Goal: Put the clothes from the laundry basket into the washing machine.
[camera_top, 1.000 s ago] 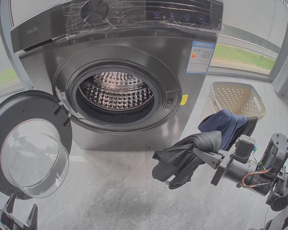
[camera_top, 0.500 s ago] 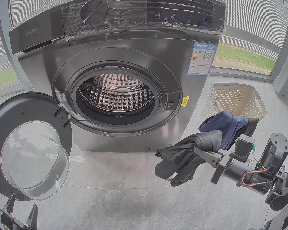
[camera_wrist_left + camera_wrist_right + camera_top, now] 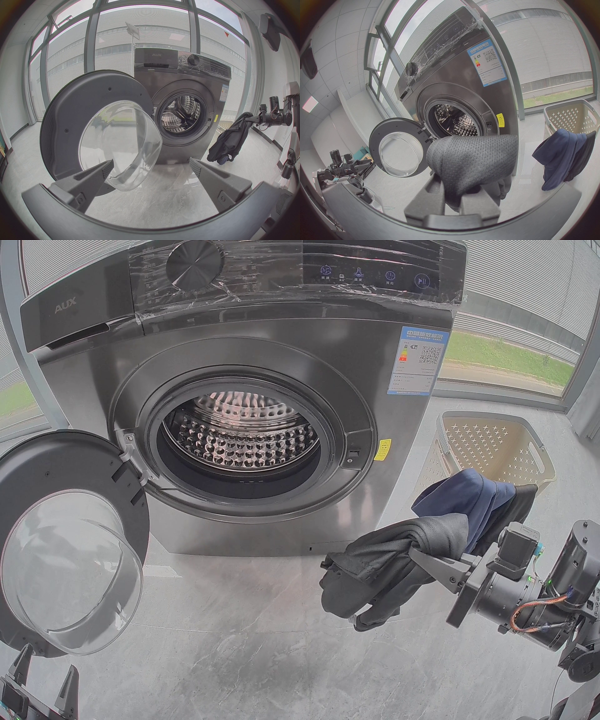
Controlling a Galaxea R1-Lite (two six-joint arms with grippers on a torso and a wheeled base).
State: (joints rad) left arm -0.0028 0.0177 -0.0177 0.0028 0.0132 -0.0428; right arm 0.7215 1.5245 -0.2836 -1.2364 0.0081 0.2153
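My right gripper (image 3: pixel 420 555) is shut on a dark grey garment (image 3: pixel 381 565) that hangs above the floor, right of and below the washing machine (image 3: pixel 250 402) opening. The same garment (image 3: pixel 472 159) bulges over the shut fingers (image 3: pixel 431 197) in the right wrist view. The drum (image 3: pixel 240 434) is bare metal and the door (image 3: pixel 69 540) is swung wide to the left. The beige laundry basket (image 3: pixel 494 443) stands right of the machine, with a blue garment (image 3: pixel 469 496) and a black one (image 3: pixel 519 505) draped over its near rim. My left gripper (image 3: pixel 150 165) is open, low at the left.
Grey tiled floor (image 3: pixel 250 627) lies free between the machine and me. The open door takes up the left side. Large windows (image 3: pixel 519 321) run behind the basket and the machine.
The right gripper and its grey garment have shifted very slightly right and down. The whole head view wobbled a little. The left arm has also shifted slightly.
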